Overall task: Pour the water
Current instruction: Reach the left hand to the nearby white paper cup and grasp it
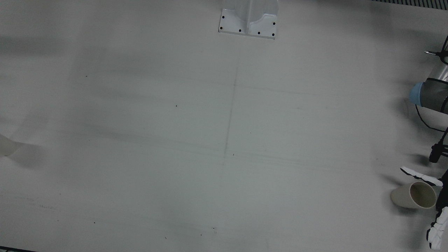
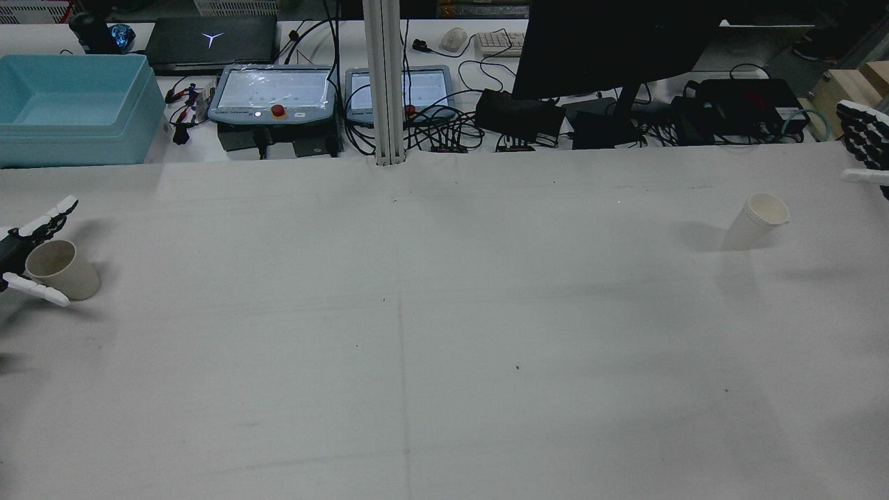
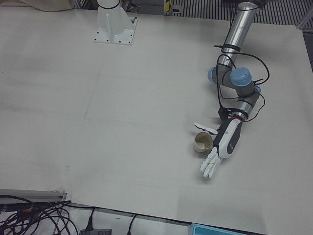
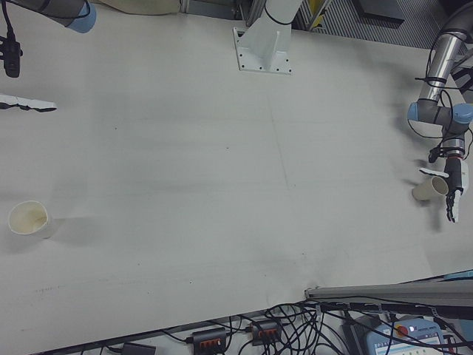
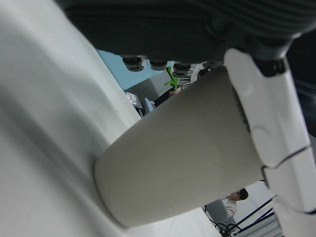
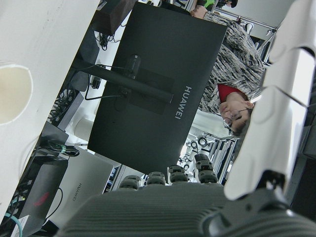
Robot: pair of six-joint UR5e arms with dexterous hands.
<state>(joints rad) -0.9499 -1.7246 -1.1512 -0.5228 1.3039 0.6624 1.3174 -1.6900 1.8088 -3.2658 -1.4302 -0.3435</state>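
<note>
A beige paper cup (image 2: 64, 269) (image 3: 202, 142) (image 1: 414, 196) stands upright near the table's left end. My left hand (image 3: 225, 142) (image 2: 10, 250) is open beside it, with the thumb on one side of the cup and the straight fingers (image 3: 210, 166) on the other. The left hand view shows the cup (image 5: 182, 158) close against the palm. A white paper cup (image 2: 757, 221) (image 4: 28, 219) stands upright at the right side of the table. My right hand (image 2: 865, 139) hangs open at the far right edge, well apart from the white cup, whose rim (image 6: 12, 94) shows in the right hand view.
An arm pedestal (image 1: 248, 21) is bolted at the table's robot side. Beyond the far edge stand a blue bin (image 2: 69, 104), teach pendants (image 2: 271, 94), a dark monitor (image 2: 611, 42) and cables. A person (image 6: 232, 98) sits behind the monitor.
</note>
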